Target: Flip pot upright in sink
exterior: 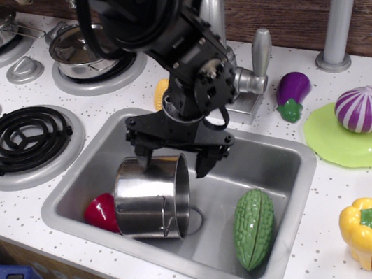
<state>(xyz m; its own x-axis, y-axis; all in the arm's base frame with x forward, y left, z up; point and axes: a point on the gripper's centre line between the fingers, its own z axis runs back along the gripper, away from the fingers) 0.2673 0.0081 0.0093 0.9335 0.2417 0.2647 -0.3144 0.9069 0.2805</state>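
The shiny steel pot (149, 196) lies on its side in the grey sink (274, 161), its open mouth facing right, a wire handle at its lower front. My black gripper (173, 163) is open and hangs just above the pot's upper rim. Its left finger (142, 158) is at the pot's top wall and its right finger (202, 162) is beyond the rim, over the sink floor. I cannot tell if a finger touches the pot.
A red toy (100, 212) lies left of the pot; a green bitter gourd (254, 228) lies at the sink's right. The faucet (219, 28) stands behind my arm. Lidded pots (80, 53) and burners (24, 139) are left; eggplant (292, 93), onion (363, 110) and yellow pepper (370, 227) right.
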